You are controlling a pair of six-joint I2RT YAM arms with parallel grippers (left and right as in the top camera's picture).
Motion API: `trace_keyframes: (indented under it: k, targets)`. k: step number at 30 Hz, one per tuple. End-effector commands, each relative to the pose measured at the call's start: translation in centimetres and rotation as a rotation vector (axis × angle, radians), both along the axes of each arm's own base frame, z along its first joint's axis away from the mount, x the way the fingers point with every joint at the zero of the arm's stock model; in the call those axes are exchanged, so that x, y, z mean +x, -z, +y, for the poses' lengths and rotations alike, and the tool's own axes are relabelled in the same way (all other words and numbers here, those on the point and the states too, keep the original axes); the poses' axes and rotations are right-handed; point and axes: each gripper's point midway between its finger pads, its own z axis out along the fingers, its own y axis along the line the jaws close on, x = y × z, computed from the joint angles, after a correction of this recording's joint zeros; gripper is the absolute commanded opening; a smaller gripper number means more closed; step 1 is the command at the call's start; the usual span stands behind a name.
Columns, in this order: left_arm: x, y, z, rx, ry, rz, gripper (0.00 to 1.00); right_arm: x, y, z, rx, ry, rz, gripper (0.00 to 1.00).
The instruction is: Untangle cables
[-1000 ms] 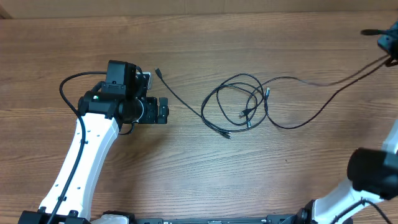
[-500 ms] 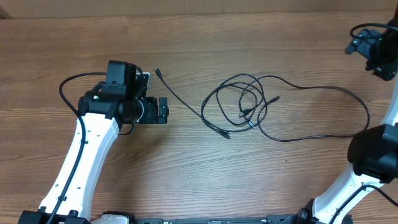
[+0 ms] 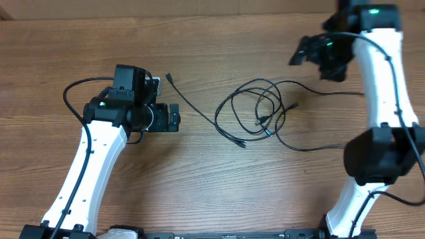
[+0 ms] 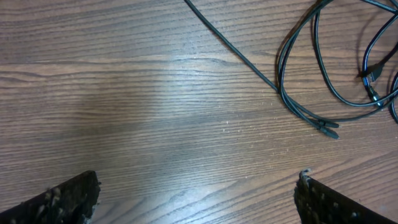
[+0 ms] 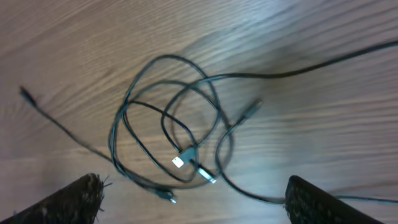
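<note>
The counter (image 3: 199,192) is dark brown wood with long horizontal grain. A paler tan strip (image 3: 166,8) runs along its far edge.

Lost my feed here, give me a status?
Left gripper open, empty. Right gripper open, empty. Cables tangled, lying free on table. Nothing in the way.

The surface (image 3: 199,192) is a brown wood-grain board, its long grain lines running left to right under soft pale glare, with a lighter tan strip (image 3: 133,6) along its far edge.
</note>
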Motion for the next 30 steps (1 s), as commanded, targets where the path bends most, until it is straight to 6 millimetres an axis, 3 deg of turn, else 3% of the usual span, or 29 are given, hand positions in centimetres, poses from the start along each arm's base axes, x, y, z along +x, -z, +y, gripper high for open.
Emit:
trace_keyframes:
  k: [1, 7, 11, 16, 19, 20, 21, 22, 23, 27, 30]
  targets:
    - [0.1, -0.6, 0.1, 0.003, -0.008, -0.02, 0.99, -0.2, 3.8, 2.3, 0.001, 0.118, 0.09, 0.91]
    - [-0.1, -0.5, 0.1, 0.004, -0.008, -0.012, 1.0, 1.4, 9.3, 3.5, -0.06, 0.36, 0.058, 0.91]
    - [-0.1, -0.5, 0.1, 0.004, -0.007, -0.01, 1.0, 3.7, 11.4, 4.9, -0.021, 0.345, -0.063, 0.91]
    - [-0.2, -0.5, 0.1, 0.004, -0.008, -0.008, 1.0, 4.1, 12.9, 5.1, -0.008, 0.385, -0.09, 0.88]
    - [-0.4, -0.4, 0.2, 0.006, -0.007, 0.001, 0.99, 3.2, 14.2, 4.2, -0.03, 0.505, -0.051, 0.68]
    - [-0.4, -0.4, 0.2, 0.006, -0.008, 0.001, 0.99, 3.3, 14.2, 4.2, -0.029, 0.504, -0.053, 0.57]
    - [-0.4, -0.4, 0.2, 0.006, -0.008, 0.001, 1.0, 3.3, 14.1, 4.3, -0.03, 0.496, -0.058, 0.39]
    - [-0.4, -0.4, 0.2, 0.006, -0.008, 0.001, 1.0, 3.5, 13.8, 4.2, -0.028, 0.492, -0.066, 0.17]
    - [-0.4, -0.4, 0.2, 0.006, -0.008, 0.002, 1.0, 3.8, 13.4, 4.1, -0.031, 0.468, -0.082, 0.04]
    - [-0.5, -0.4, 0.2, 0.007, -0.008, 0.005, 1.0, 5.9, 7.1, 1.7, -0.064, 0.342, -0.221, 0.04]
    - [-0.5, -0.4, 0.2, 0.007, -0.008, 0.005, 1.0, 6.1, 0.9, -2.0, -0.078, 0.361, -0.298, 0.04]
